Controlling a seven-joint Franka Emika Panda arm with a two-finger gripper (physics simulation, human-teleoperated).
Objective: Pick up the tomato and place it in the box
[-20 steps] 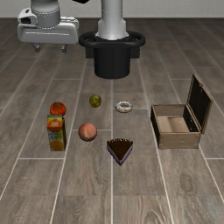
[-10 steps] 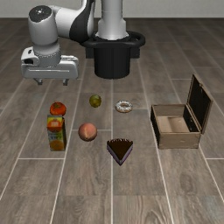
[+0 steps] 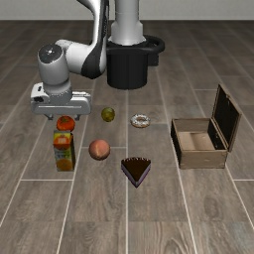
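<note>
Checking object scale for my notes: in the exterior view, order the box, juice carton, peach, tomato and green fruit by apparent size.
1. box
2. juice carton
3. peach and tomato, unranked: they look similar, and the gripper leaves the tomato in view
4. green fruit

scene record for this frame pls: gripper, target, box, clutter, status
gripper: open, fingers pointing down, just over the tomato
tomato: on the wooden surface at the exterior view's left, next to the orange carton
box: at the exterior view's right, lid up, tomato not in it
clutter: peach-coloured fruit, small green fruit, ring pastry, dark cake slice, all between tomato and box
status: tomato not yet gripped
</note>
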